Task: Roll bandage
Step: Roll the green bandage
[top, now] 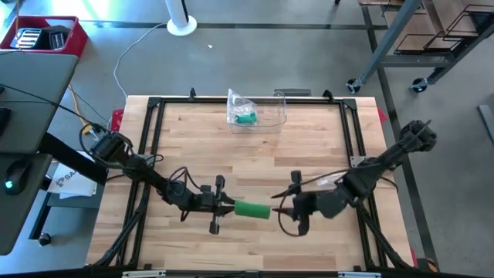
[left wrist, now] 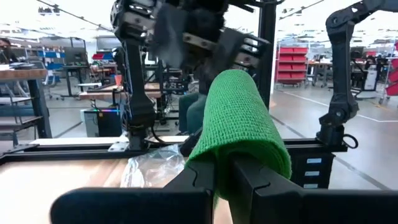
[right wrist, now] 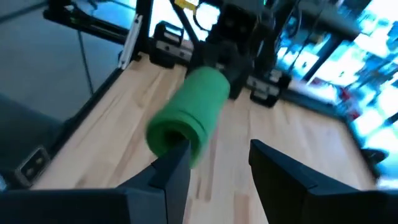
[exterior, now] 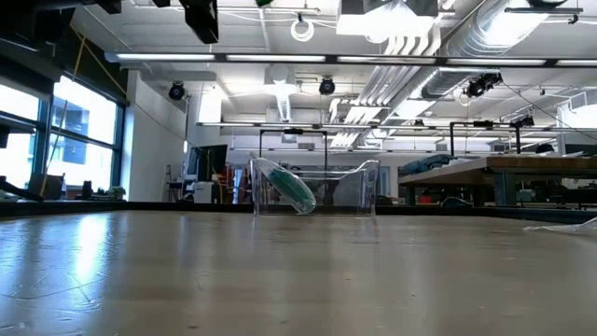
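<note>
High view shows my left gripper point(top: 226, 206) clamped tight on one end of the green bandage roll point(top: 252, 209), holding it above the near half of the wooden table point(top: 201, 147). My right gripper point(top: 284, 207) sits just beside the roll's other end, fingers spread and holding nothing. In my right wrist view the roll point(right wrist: 186, 116) lies just ahead of my parted fingers point(right wrist: 172, 169). At the table's far edge stands a clear plastic container point(top: 266, 113) with a bagged teal roll point(top: 245, 117) leaning in it
</note>
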